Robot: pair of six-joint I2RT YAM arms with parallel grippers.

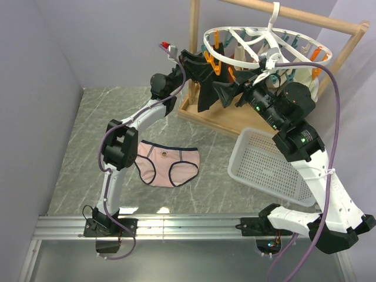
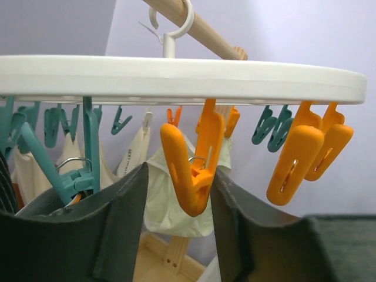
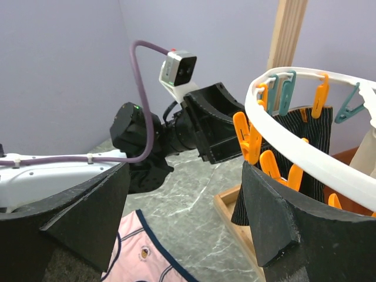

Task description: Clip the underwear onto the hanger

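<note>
The pale pink underwear (image 1: 167, 163) with navy edging lies flat on the table, free of both grippers; its waistband shows at the bottom of the right wrist view (image 3: 147, 258). The white oval hanger (image 1: 265, 48) hangs by its hook from the wooden rack. My left gripper (image 1: 201, 63) is raised to the hanger's left rim, and in its wrist view it (image 2: 179, 176) is open with its fingers on either side of an orange peg (image 2: 194, 170). My right gripper (image 1: 228, 91) is open and empty just below the rim (image 3: 187, 170).
The wooden rack frame (image 1: 235, 120) stands at the back right. A black garment (image 1: 207, 94) and cream garments (image 2: 176, 200) hang from other pegs. A white mesh basket (image 1: 267, 165) lies under my right arm. Purple walls close in the left and back.
</note>
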